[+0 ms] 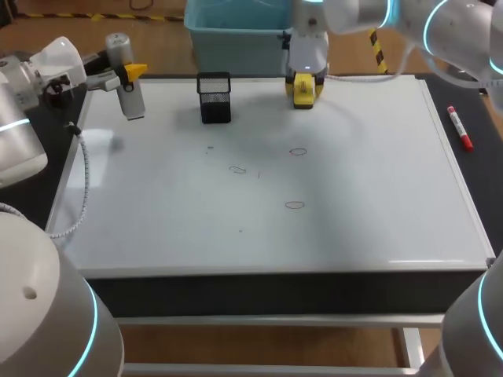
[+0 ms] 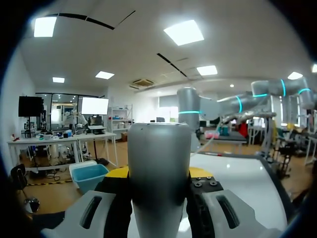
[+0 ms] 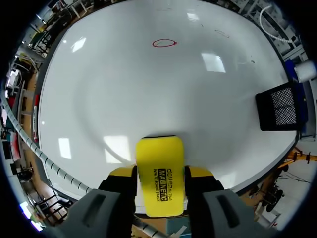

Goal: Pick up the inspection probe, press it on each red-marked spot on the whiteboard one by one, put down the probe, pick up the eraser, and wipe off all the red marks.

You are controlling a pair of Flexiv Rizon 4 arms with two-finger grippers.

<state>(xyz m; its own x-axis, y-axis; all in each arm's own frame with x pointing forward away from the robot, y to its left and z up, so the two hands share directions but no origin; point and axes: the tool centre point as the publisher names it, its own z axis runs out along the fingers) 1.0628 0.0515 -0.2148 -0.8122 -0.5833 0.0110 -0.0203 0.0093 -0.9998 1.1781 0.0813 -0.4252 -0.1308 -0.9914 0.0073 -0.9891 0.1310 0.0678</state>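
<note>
The grey cylindrical probe (image 1: pixel 130 93) hangs above the whiteboard's (image 1: pixel 377 196) far left corner, with my left gripper (image 1: pixel 130 74) shut on it. In the left wrist view the probe (image 2: pixel 158 163) fills the gap between the fingers. The yellow eraser (image 1: pixel 303 91) is at the board's far edge near the middle, and my right gripper (image 1: pixel 303 83) is closing on it from both sides. The right wrist view shows the eraser (image 3: pixel 159 173) between the yellow tips. Small red marks (image 1: pixel 298 151) (image 1: pixel 294 205) (image 1: pixel 237 169) lie mid-board; one red mark (image 3: pixel 164 43) shows ahead of the right gripper.
A black mesh pen holder (image 1: pixel 214 96) stands on the board between the two grippers, also seen beside the right gripper (image 3: pixel 280 109). A red marker (image 1: pixel 460 128) lies off the board's right edge. A white cable (image 1: pixel 82 181) trails along the left edge.
</note>
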